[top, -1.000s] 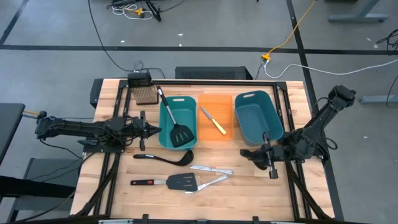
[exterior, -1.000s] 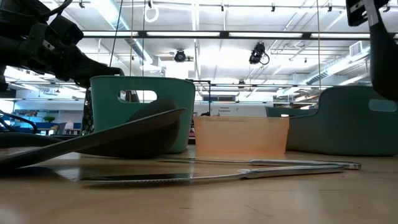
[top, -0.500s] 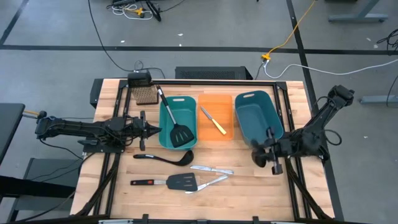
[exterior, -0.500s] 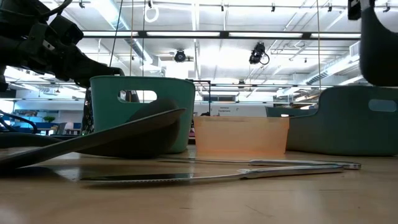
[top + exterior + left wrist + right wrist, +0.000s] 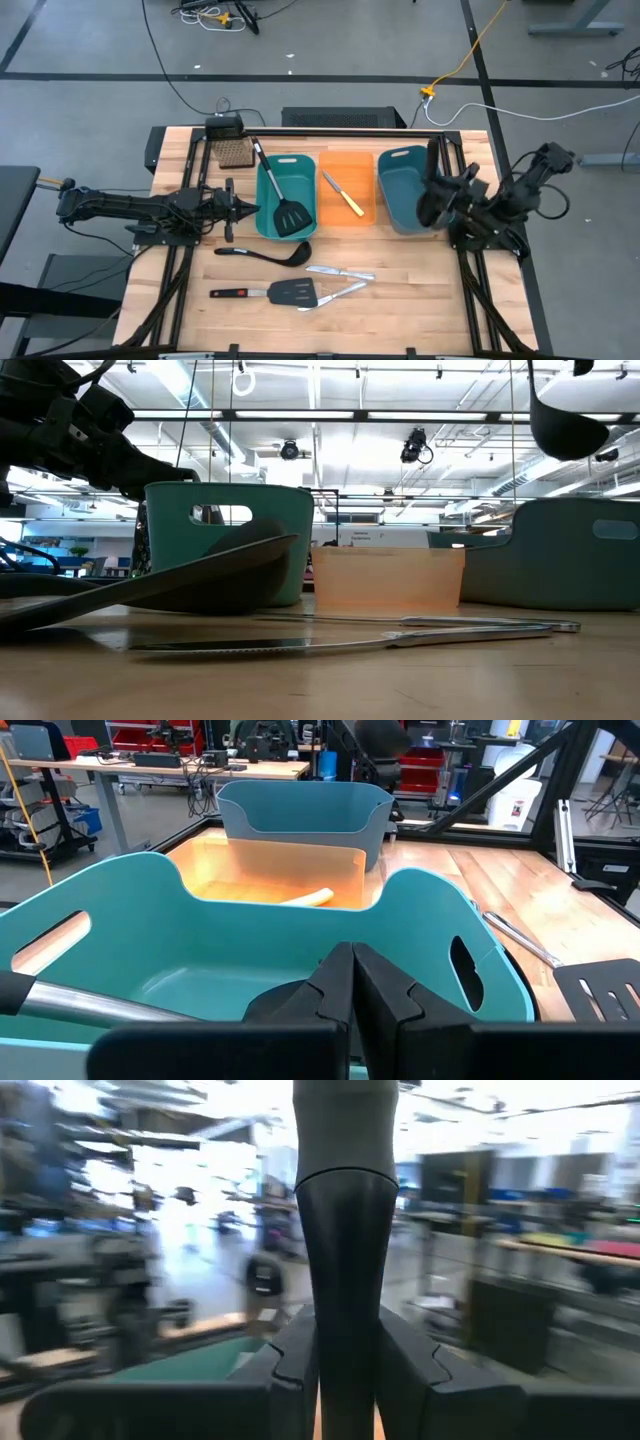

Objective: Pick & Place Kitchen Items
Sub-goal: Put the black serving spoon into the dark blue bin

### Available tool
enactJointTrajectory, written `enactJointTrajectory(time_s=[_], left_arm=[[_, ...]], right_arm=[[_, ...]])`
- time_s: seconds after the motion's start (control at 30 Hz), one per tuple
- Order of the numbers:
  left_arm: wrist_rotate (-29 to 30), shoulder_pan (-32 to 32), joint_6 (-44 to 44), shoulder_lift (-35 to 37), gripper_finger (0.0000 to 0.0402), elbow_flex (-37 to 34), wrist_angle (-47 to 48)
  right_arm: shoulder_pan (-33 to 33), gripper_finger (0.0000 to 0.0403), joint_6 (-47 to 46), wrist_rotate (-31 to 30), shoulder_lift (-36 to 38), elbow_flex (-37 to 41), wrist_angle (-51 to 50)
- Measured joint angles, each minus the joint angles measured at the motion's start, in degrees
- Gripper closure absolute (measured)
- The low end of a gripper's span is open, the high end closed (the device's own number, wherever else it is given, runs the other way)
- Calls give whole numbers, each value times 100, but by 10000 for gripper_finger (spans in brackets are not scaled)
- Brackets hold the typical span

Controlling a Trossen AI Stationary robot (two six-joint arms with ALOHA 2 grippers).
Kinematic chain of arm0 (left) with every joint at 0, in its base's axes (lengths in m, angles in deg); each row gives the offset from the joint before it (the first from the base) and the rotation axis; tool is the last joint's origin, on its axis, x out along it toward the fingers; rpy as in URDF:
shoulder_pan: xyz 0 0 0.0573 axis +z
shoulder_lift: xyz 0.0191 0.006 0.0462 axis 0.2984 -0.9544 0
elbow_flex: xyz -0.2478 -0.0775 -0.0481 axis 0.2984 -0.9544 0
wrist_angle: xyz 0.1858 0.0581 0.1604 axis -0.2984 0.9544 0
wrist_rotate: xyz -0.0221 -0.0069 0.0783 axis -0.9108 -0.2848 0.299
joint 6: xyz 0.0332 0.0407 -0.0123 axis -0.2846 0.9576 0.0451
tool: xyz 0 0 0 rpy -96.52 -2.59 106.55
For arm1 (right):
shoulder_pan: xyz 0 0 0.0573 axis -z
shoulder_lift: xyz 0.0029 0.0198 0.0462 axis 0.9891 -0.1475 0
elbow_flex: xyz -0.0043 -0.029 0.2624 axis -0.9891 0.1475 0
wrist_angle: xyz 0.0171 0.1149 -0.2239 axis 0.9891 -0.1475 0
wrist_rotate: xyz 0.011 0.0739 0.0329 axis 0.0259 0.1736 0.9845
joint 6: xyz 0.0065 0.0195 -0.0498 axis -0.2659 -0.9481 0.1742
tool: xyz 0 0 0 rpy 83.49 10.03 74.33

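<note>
My left hand [image 5: 252,209] is closed on nothing, just beside the left teal bin [image 5: 268,215], where a black slotted spatula [image 5: 286,208] lies. On the desk [image 5: 390,290] I see a ladle [image 5: 272,254], a red-marked spatula [image 5: 272,293] and table knives [image 5: 340,272]. The yellow-handled knife [image 5: 344,194] lies in the orange bin [image 5: 346,222]. My right hand [image 5: 441,205] grips the second ladle [image 5: 432,190] over the right teal bin [image 5: 400,220].

The right gripper [image 5: 455,205] has swung its ladle [image 5: 430,190] up toward twelve o'clock, over the right teal bin [image 5: 400,160].
</note>
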Motion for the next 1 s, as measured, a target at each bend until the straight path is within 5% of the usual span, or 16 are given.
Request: enactJointTrajectory(time_s=[0.47,1.0], left_arm=[[26,0,6,0,392,0,-2],[302,2,11,0,392,0,-8]], right_arm=[[225,328,1115,-1507,-37,-1324,-413],[415,328,1044,-477,-1478,-2585,-941]])
